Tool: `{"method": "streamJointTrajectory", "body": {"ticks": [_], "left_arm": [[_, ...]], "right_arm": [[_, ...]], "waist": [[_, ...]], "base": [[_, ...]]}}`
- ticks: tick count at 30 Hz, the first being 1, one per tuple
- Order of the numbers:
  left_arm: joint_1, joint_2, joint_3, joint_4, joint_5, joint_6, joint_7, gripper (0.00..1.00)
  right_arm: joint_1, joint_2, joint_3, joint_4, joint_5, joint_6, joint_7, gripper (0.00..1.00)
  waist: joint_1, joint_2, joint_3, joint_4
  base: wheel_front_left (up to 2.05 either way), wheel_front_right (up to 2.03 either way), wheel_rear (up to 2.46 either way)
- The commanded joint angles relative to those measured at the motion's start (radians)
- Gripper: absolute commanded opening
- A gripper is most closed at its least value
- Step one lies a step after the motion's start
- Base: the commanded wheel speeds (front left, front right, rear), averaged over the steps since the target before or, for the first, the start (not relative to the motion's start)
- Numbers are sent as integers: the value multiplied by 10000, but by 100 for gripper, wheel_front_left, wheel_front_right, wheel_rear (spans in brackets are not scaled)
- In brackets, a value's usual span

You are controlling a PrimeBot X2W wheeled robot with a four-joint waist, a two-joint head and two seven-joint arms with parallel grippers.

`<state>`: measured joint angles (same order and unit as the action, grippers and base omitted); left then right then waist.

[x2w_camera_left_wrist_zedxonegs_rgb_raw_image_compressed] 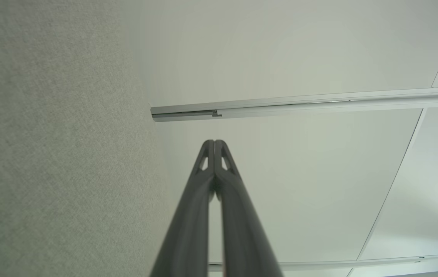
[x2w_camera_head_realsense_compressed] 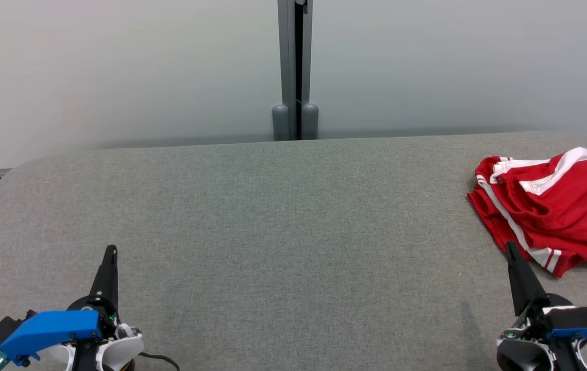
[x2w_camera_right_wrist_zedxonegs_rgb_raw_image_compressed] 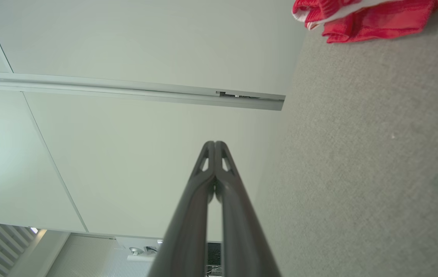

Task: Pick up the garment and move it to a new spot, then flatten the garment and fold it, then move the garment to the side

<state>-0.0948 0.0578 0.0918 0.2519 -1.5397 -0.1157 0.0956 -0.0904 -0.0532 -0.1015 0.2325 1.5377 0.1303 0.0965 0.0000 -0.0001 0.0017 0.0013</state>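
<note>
**A:** Red garment (x2w_camera_head_realsense_compressed: 551,206), white trim, crumpled at far right of the grey bench (x2w_camera_head_realsense_compressed: 272,216) in head view, towards the back edge.

**B:** Grippers?

**A:** Left gripper (x2w_camera_head_realsense_compressed: 111,252) low left, right gripper (x2w_camera_head_realsense_compressed: 510,247) low right, both pointing up-frame over the bench. Right tip sits just at the garment's near hem. Jaws pressed together on both, nothing in them.

**B:** Left wrist view?

**A:** Jaws closed tip to tip, empty. Bench fabric down the left side, pale wall panels (x2w_camera_left_wrist_zedxonegs_rgb_raw_image_compressed: 299,50) w/ a metal rail (x2w_camera_left_wrist_zedxonegs_rgb_raw_image_compressed: 299,104) on the right.

**B:** Right wrist view?

**A:** Jaws closed there too, holding nothing. Bench on the right side, garment bunched in the top right corner, off to the side and clear of the tips. Rail and panels to the left.
</note>
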Motion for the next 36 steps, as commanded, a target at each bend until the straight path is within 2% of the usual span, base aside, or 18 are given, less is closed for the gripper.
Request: {"method": "streamJointTrajectory", "body": {"ticks": [1, 11, 36], "left_arm": [[-152, -15, 111, -65, -178, -113, 62, 0], [-199, -103, 286, -93, -779, -216, 239, 0], [-188, -99, 268, -87, -745, -189, 227, 0]], "right_arm": [[-141, -57, -30, 30, 200, 7, 67, 0], [-256, -51, -68, 153, 872, 7, 144, 0], [-256, -21, -96, 144, 806, 7, 158, 0]], "waist": [[0, 1, 2, -1], [0, 1, 14, -13], [0, 1, 14, -13]], "base": [[0, 0, 0], [0, 0, 0], [0, 0, 0]]}}
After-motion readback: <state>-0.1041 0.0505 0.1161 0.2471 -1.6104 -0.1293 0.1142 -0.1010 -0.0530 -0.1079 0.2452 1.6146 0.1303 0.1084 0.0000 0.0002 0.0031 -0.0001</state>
